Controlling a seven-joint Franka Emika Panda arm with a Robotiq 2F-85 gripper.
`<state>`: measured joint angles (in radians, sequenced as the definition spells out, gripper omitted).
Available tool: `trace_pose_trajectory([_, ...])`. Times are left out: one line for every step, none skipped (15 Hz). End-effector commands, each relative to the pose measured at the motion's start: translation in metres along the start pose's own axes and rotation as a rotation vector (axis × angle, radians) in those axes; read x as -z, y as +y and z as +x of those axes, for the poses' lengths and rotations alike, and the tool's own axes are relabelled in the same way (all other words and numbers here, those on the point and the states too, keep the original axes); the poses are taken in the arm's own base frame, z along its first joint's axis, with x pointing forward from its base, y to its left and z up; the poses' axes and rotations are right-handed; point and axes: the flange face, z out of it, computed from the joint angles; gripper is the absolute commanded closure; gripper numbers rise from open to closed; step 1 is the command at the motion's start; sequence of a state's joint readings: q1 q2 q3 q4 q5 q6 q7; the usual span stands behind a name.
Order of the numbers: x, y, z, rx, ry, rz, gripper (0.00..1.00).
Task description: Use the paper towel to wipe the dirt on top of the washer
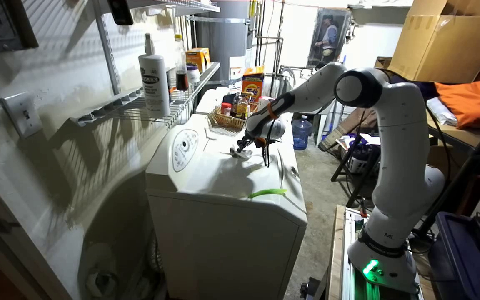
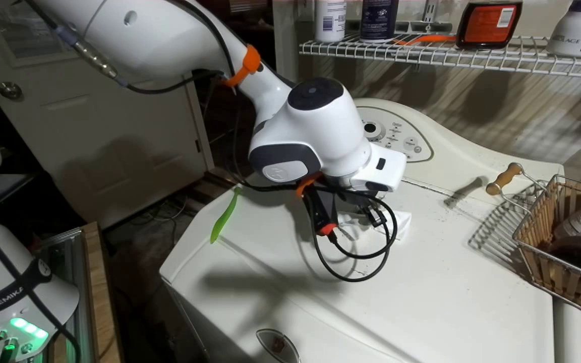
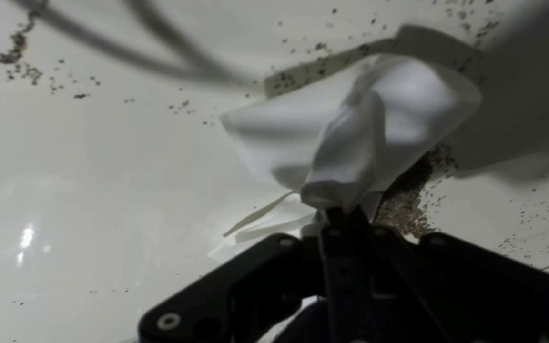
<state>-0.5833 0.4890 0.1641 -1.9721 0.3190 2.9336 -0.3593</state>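
My gripper point(image 3: 346, 213) is clamped on the thin, wrinkled paper towel point(image 3: 298, 121) over the smooth washer point(image 1: 223, 225); I can't quite judge if they touch. Grainy brown dirt point(image 3: 405, 207) heaps beside the towel, well in from the edge where a curved green strip point(image 2: 224, 218) lies.

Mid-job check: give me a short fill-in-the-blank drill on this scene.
The gripper is shut on the ____.
Dirt lies on top of the ____.
The slim curved object, shown in both exterior views, is coloured ____.
The large water jug is coloured ____.
Missing words: paper towel; washer; green; blue.
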Motion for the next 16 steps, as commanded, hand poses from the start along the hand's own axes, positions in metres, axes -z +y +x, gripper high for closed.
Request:
trace_pose_trajectory([0.027, 0.019, -0.007, -0.048, 0.036, -0.044, 0.99])
trace_pose_trajectory([0.032, 0.026, -0.010, -0.064, 0.037, -0.062, 0.99])
trace_pose_trajectory([0.039, 0.035, -0.017, -0.096, 0.024, -0.091, 0.99])
trace_pose_trajectory([0.045, 0.044, -0.023, -0.119, 0.021, -0.121, 0.99])
trace_pose_trajectory([0.052, 0.054, -0.031, -0.153, 0.012, -0.149, 0.99])
trace_pose_trajectory([0.059, 0.065, -0.038, -0.170, 0.013, -0.184, 0.99])
trace_pose_trajectory([0.064, 0.075, -0.043, -0.181, 0.009, -0.215, 0.99])
trace_pose_trajectory([0.069, 0.085, -0.049, -0.190, 0.006, -0.253, 0.99])
trace_pose_trajectory([0.073, 0.093, -0.054, -0.204, -0.013, -0.284, 0.99])
trace_pose_trajectory([0.076, 0.101, -0.058, -0.212, -0.030, -0.319, 0.99])
trace_pose_trajectory([0.076, 0.104, -0.062, -0.221, -0.060, -0.338, 0.99])
trace_pose_trajectory([0.075, 0.103, -0.065, -0.220, -0.091, -0.341, 0.99])
trace_pose_trajectory([0.072, 0.102, -0.068, -0.226, -0.118, -0.348, 0.99])
trace_pose_trajectory([0.069, 0.100, -0.067, -0.218, -0.128, -0.341, 0.99])
trace_pose_trajectory([0.066, 0.098, -0.067, -0.221, -0.140, -0.349, 0.99])
trace_pose_trajectory([0.061, 0.095, -0.066, -0.228, -0.158, -0.341, 0.99])
